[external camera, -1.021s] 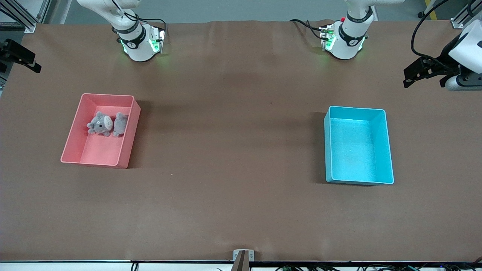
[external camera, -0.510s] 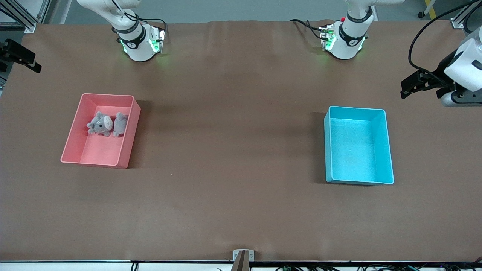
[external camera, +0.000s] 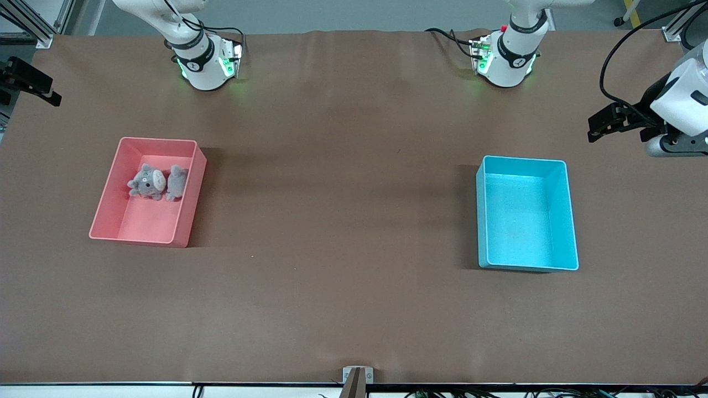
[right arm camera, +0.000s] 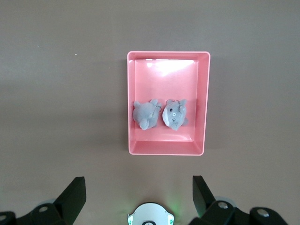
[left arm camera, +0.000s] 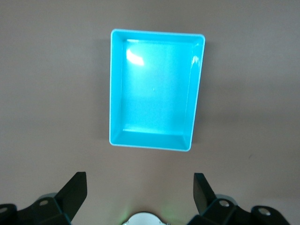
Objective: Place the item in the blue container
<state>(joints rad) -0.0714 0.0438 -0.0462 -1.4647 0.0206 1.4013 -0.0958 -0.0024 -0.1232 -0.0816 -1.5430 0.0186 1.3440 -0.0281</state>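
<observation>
A light blue rectangular plastic bin (external camera: 526,213) sits empty toward the left arm's end of the brown table (external camera: 343,221). Two grey plush toys (external camera: 156,182) lie in a pink rectangular plastic bin (external camera: 191,193). The left gripper (left arm camera: 139,190) and the right gripper (right arm camera: 139,190) hang high over the table, fingers spread, holding nothing.

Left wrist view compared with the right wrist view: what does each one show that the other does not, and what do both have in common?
Only the left wrist view shows the blue container, which is empty, with the left gripper open in the foreground. Only the right wrist view shows the pink bin holding two grey plush toys side by side, with the right gripper open. Both views look straight down on the brown table, and in both the fingers hold nothing.
</observation>
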